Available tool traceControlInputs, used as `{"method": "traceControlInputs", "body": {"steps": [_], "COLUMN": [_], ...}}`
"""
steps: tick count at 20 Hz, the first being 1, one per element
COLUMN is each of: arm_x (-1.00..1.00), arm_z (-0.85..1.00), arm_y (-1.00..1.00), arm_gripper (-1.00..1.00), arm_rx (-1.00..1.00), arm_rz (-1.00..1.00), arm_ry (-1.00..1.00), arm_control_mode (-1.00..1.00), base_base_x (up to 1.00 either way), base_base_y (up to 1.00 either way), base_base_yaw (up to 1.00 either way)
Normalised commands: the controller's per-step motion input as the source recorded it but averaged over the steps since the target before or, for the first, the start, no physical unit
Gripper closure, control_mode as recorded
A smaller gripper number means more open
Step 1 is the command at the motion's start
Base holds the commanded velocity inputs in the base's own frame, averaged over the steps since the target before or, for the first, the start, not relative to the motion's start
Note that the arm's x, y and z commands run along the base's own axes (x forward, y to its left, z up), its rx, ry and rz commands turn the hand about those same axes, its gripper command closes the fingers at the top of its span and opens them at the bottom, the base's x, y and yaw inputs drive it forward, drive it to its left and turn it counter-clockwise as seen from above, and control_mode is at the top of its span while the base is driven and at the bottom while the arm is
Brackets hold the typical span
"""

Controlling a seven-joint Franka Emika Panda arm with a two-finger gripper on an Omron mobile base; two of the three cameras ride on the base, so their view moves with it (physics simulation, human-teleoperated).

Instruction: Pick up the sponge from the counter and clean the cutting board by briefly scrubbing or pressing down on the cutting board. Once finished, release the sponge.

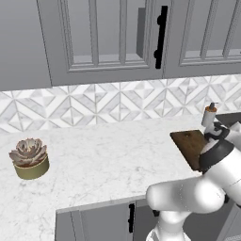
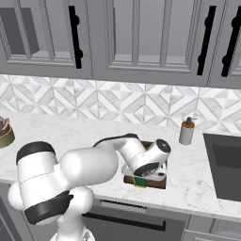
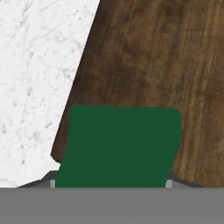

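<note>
In the hand view the sponge (image 3: 118,146) shows its dark green top and sits between my finger tips, low over the near corner of the dark brown cutting board (image 3: 157,57). White counter (image 3: 39,65) lies beside that corner. From the right base view my gripper (image 2: 141,180) points down at the board's (image 2: 157,182) front edge, shut on the sponge (image 2: 140,183), of which a green sliver peeks out below the hand. The left base view shows the cutting board (image 1: 188,143) partly hidden behind my arm.
A soap dispenser (image 2: 187,131) stands behind the board near the backsplash, with a dark sink (image 2: 226,164) to its right. A potted succulent (image 1: 29,157) sits far left on the counter (image 1: 103,160). Upper cabinets hang overhead.
</note>
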Motion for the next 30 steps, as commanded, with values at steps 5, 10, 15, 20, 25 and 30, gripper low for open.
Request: {"method": "traceControlInputs", "body": {"steps": [5, 10, 15, 20, 25, 30], "arm_x": [0.02, 0.24, 0.41, 0.38, 0.37, 0.34], "arm_z": [0.0, -0.02, -0.17, -0.07, 0.07, 0.06], "arm_y": [0.17, 0.15, 0.0, 0.0, 0.0, 0.0], "arm_gripper": [1.0, 1.0, 1.0, 1.0, 1.0, 1.0], "arm_rx": [0.0, 0.0, 0.0, 0.0, 0.0, 0.0], "arm_rz": [-0.02, 0.0, 0.0, 0.0, 0.0, 0.0], "arm_ry": [0.01, 0.0, -0.01, 0.0, 0.0, 0.0], "arm_control_mode": [-1.0, -1.0, -1.0, -1.0, -1.0, -1.0], "base_base_x": [0.0, 0.0, 0.0, 0.0, 0.0, 0.0], "base_base_y": [0.0, 0.0, 0.0, 0.0, 0.0, 0.0], "base_base_yaw": [0.0, 0.0, 0.0, 0.0, 0.0, 0.0]}}
